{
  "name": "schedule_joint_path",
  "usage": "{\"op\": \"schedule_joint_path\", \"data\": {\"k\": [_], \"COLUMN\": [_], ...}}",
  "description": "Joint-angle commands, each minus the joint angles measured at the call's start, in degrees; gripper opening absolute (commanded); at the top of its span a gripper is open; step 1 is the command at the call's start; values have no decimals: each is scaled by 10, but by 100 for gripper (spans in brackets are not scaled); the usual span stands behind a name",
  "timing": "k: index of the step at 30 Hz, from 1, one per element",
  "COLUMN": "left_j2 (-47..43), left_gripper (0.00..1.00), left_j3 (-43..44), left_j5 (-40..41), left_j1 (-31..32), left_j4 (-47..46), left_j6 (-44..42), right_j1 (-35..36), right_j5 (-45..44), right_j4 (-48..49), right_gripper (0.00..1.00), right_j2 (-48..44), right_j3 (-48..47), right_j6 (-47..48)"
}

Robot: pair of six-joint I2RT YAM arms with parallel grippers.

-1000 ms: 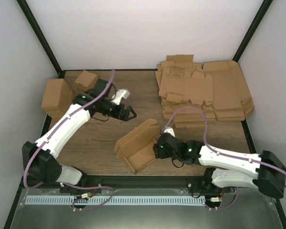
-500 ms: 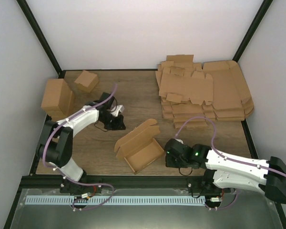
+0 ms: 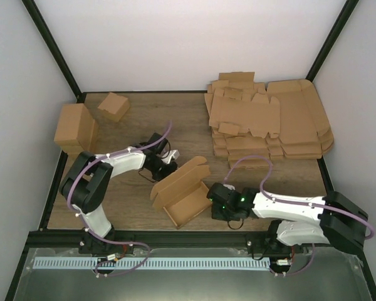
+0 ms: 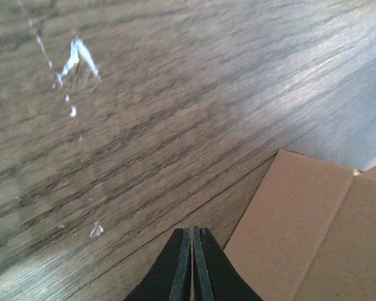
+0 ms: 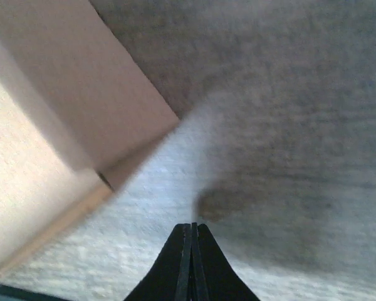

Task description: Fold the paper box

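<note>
We sit on each side of the box (image 3: pixel 185 200).
Left gripper (image 4: pixel 192 233) and right gripper (image 5: pixel 192 227) are shut tight, holding nothing; we should nudge it gently.

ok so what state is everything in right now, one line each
paper box: half folded, open tray with the lid flap up, on the table
left gripper: jaws shut, empty, beside the box edge
right gripper: jaws shut, empty, over bare table by the box corner
flat cardboard stack: unfolded, piled far right
tall box: folded shut
small box: folded shut
</note>
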State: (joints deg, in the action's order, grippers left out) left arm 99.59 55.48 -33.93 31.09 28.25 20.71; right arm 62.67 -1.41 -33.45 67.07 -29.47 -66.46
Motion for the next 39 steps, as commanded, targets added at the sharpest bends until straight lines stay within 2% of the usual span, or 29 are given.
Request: {"op": "schedule_joint_path", "data": {"k": [1, 13, 32, 39], "left_j2": [-10, 18, 40, 34], "left_gripper": [4, 4, 4, 4], "left_j3": [-21, 4, 34, 39], "left_j5": [-3, 45, 54, 76], "left_j1": [12, 84, 116, 116], "left_j4": [-34, -33, -8, 0], "left_j6": [23, 45, 40, 39], "right_j1": [-32, -78, -82, -82], "right_j5": [-18, -27, -54, -60], "right_j4": [49, 81, 68, 57], "right_gripper": [1, 1, 2, 2], "right_j2": [33, 109, 189, 170], "right_j3": [-40, -74, -136, -131], "right_j6": [31, 120, 219, 216]}}
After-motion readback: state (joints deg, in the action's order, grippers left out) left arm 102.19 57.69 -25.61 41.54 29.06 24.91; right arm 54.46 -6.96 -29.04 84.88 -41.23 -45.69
